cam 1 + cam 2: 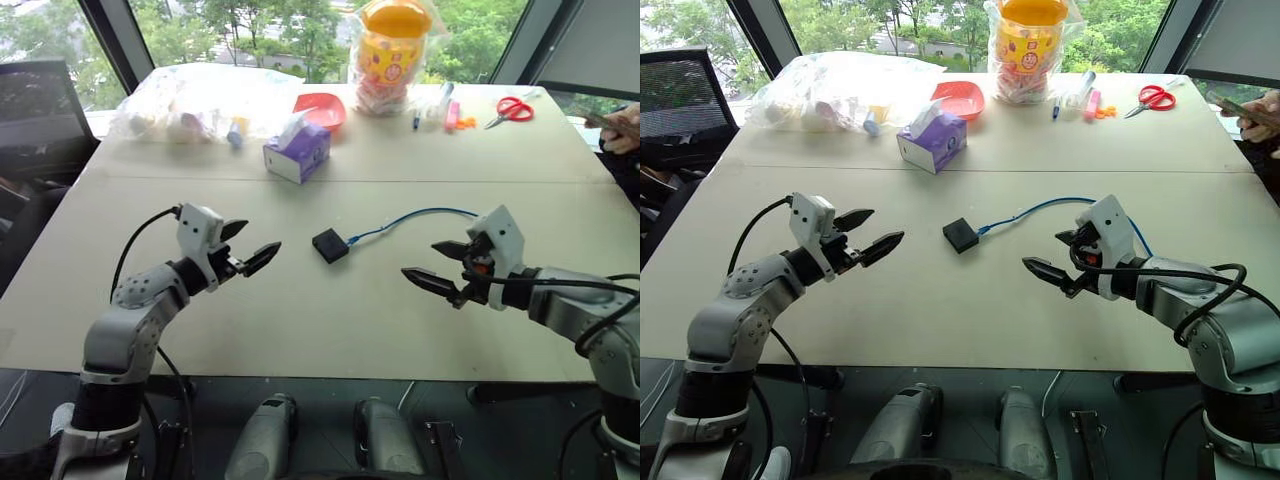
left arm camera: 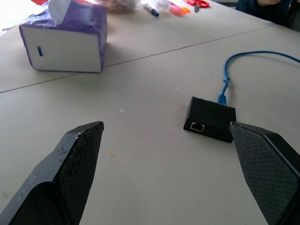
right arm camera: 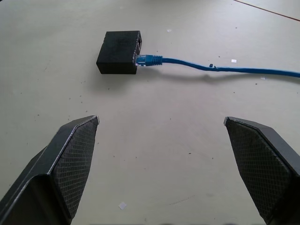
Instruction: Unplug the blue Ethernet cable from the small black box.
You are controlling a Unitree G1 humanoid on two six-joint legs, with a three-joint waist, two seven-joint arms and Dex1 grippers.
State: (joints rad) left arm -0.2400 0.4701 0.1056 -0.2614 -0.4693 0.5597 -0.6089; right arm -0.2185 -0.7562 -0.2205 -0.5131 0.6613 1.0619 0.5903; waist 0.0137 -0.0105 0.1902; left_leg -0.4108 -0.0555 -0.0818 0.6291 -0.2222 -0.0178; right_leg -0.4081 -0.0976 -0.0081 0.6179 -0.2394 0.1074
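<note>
Left eye view has my left gripper [image 1: 248, 245] and my right gripper [image 1: 438, 264] both spread wide, holding nothing, hovering over the table [image 1: 300, 330]. Between them lies the small black box [image 1: 330, 245], apart from both. The blue Ethernet cable [image 1: 420, 215] is plugged into its side and curves away toward my right gripper, perhaps passing behind it. Farther off stands a purple tissue box [image 1: 297, 154].

Head eyes look down over the table [image 1: 300, 330]; both wrist views, low and close, share the small black box [image 3: 119, 51].
</note>
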